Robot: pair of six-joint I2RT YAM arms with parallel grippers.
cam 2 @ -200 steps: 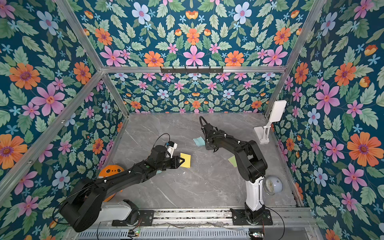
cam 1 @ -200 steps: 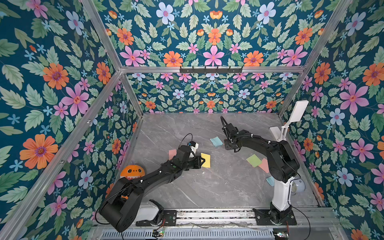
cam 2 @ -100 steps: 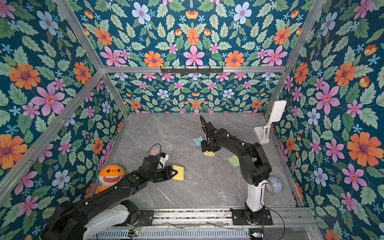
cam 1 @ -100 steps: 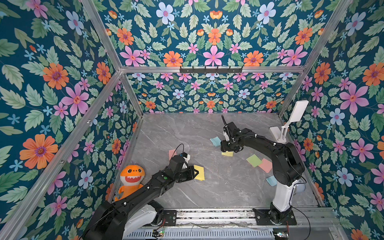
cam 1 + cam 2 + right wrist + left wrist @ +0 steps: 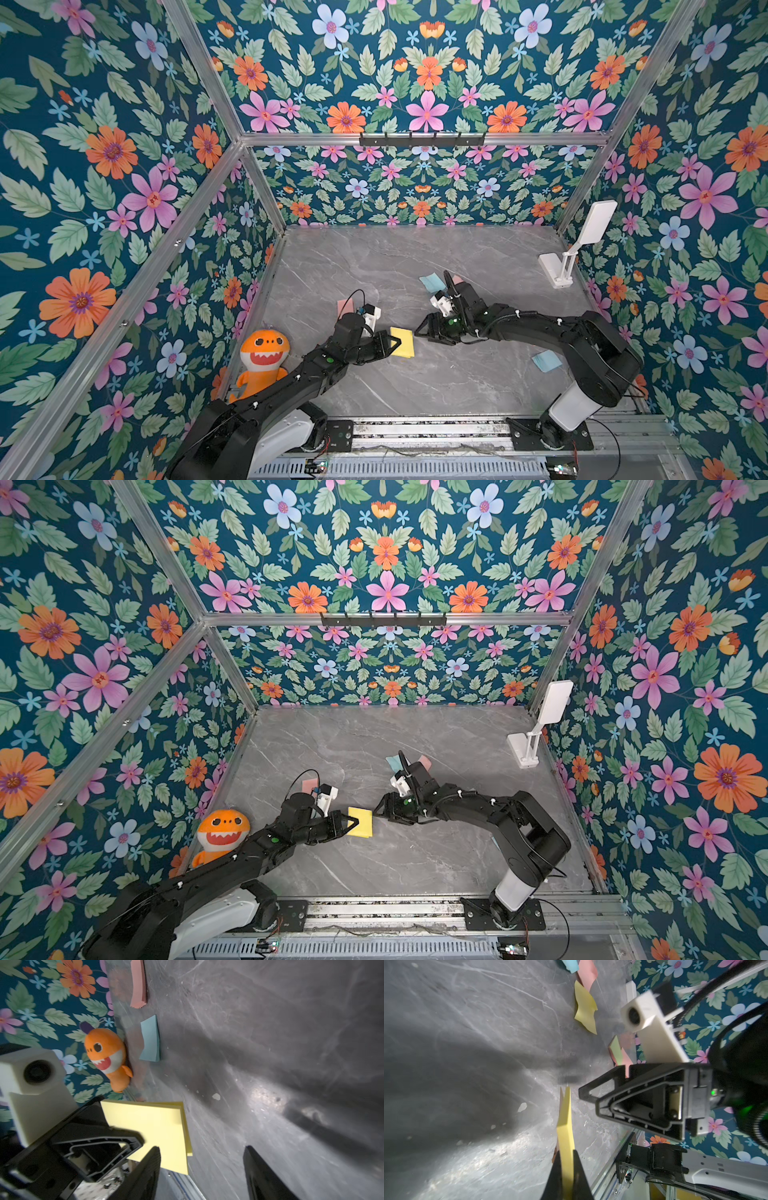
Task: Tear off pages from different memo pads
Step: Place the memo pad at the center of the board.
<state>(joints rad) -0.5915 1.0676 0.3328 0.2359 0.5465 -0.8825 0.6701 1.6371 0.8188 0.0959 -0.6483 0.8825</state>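
1. By the left wall, we see the orange shark plush (image 5: 264, 356) sitting on the counter (image 5: 415, 386).
2. Our left claw (image 5: 397, 341) is pinched narrow on one edge of the yellow memo pad (image 5: 405, 344).
3. Our right claw (image 5: 419, 331) stands wide just beside the pad's opposite edge, gripping nothing.
4. Farther right, a blue page (image 5: 546, 360) lies well apart from both claws.

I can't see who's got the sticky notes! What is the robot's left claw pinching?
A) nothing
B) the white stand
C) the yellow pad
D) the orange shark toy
C: the left claw is shut on one edge of the yellow pad, and the left wrist view shows the pad squeezed between its two fingers.
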